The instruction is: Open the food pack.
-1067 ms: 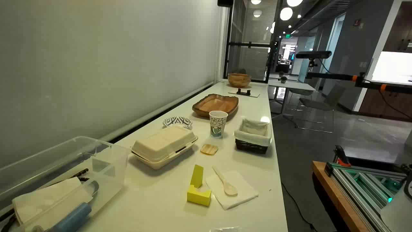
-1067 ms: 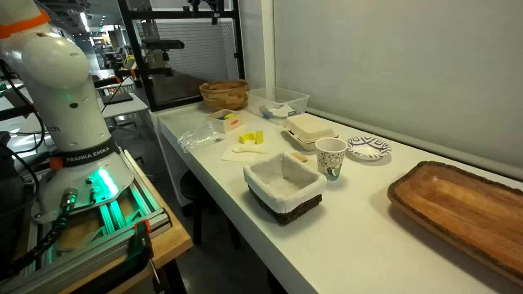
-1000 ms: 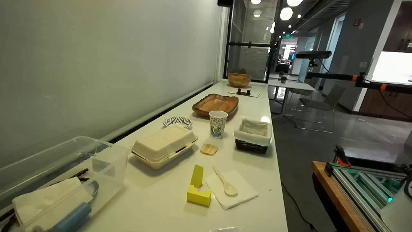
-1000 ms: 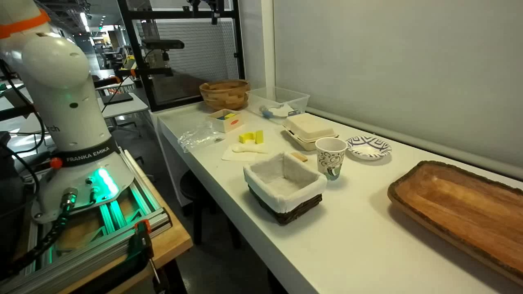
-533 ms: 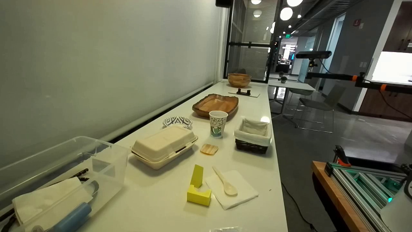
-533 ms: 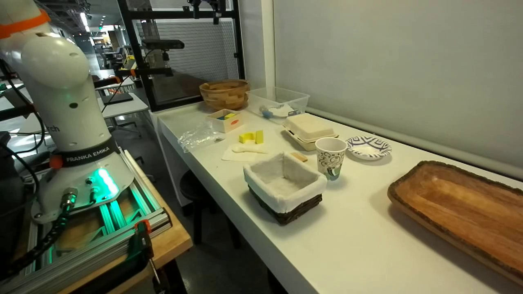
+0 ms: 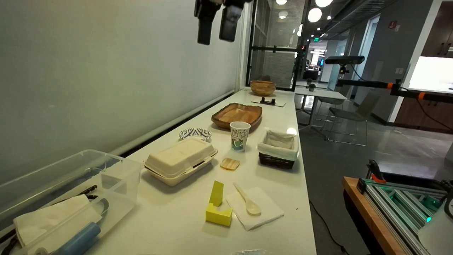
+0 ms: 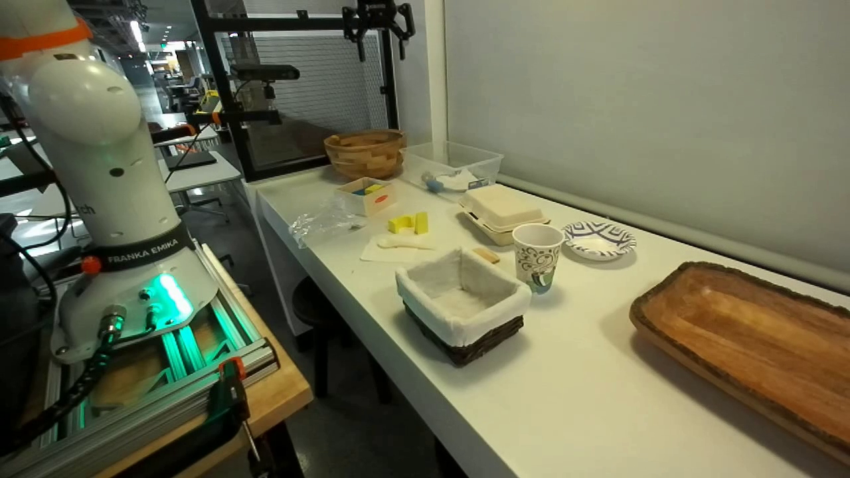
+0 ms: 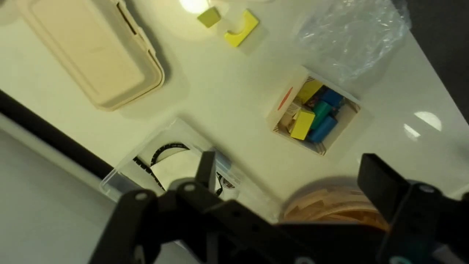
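1. Counting from the middle of each view, your gripper (image 8: 382, 54) hangs high over the bench (image 7: 170, 221) at about 12 o'clock in both exterior views, well apart from everything on it.
2. In the wrist view you have its fingers (image 9: 379, 179) spread wide, one at 7 o'clock and one between 3 and 4, with only air between them.
3. Your food pack (image 7: 180, 161), cream-coloured, rests flat on the bench with its lid (image 7: 184, 151) down; you find it at 10 o'clock in the wrist view, apart from both fingers.
4. Make the food pack your clock's centre in an exterior view: a patterned bowl (image 7: 203, 132) is just beside it at 1 o'clock, a paper cup (image 7: 240, 137) stands upright at 2, and a small flat tan piece (image 7: 230, 164) lies at 3, with a white-lined basket (image 7: 276, 161) farther out that way.
5. On the same clock you have a spoon (image 7: 252, 208) lying on a napkin (image 7: 268, 210) at 4, two yellow blocks (image 7: 218, 216) near 5, and a clear bin (image 7: 127, 177) at 8.
6. In the wrist view you see a small box (image 9: 295, 86) of coloured blocks (image 9: 321, 114) between 2 and 3 o'clock, crumpled clear wrap (image 9: 355, 36) between 1 and 2, and a wooden bowl (image 9: 329, 200), partly hidden by the gripper, at 4.
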